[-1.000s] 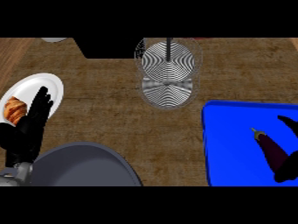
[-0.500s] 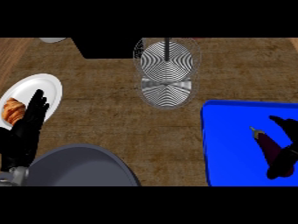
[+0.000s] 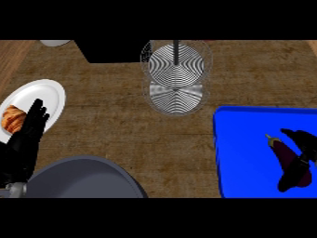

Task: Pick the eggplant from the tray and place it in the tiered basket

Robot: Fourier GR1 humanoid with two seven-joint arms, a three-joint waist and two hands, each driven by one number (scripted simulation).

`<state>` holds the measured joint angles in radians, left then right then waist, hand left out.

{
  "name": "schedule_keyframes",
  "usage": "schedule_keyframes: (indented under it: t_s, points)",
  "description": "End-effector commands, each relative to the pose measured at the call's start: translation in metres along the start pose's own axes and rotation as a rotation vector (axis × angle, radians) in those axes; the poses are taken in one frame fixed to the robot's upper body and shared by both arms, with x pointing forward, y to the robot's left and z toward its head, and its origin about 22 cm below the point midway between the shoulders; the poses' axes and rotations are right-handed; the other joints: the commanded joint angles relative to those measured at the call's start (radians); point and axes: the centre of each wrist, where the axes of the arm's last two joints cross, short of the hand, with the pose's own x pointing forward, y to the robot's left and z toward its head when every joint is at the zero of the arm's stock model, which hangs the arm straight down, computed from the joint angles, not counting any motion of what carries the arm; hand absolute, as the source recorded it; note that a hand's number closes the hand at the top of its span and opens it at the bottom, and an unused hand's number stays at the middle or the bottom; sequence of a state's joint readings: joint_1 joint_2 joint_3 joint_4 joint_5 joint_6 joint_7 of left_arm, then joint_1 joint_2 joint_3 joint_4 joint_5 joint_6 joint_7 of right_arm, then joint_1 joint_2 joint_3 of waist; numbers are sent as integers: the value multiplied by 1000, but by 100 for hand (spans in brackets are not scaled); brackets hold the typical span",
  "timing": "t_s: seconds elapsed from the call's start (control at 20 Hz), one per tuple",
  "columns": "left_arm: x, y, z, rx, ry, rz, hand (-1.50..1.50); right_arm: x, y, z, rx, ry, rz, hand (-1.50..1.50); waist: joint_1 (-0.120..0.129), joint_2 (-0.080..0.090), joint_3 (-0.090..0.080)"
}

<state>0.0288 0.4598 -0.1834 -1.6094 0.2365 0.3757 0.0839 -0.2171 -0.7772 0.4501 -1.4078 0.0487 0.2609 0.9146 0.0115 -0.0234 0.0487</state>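
While the wooden counter fills the whole view, the blue tray at the near right is the largest thing on it, set within the right arm's reach. Further off, near the middle, stands the wire tiered basket, its two round tiers seen from above; it is just beyond the tray's far left corner, so the carry will probably run left and away. A white plate with a pastry lies at the left, and the left hand rests beside it, fingers straight, holding nothing. The eggplant lies on the tray. The right hand lies alongside and touching it, but whether its fingers have closed round it I cannot tell
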Motion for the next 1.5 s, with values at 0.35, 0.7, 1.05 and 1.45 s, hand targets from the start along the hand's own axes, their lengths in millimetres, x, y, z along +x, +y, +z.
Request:
schedule_keyframes:
  t_s: [0.35, 0.7, 1.05, 1.45]
  points:
    - [-42, -30, 35, -75, 150, 21, 0, 8, 25, -10, 18, -33, 30, 150, -33, 32, -49]
    - [-43, -17, 44, -68, 151, 18, 0, -6, 26, -26, -25, -131, 85, 150, -22, 36, -48]
    - [-38, -12, 55, -47, 162, 1, 0, 9, 7, -23, -217, -178, 49, 150, -41, 33, -48]
    - [-39, 2, 80, -26, 187, 1, 0, 112, 70, 49, -452, -345, -66, 150, -73, 16, -55]
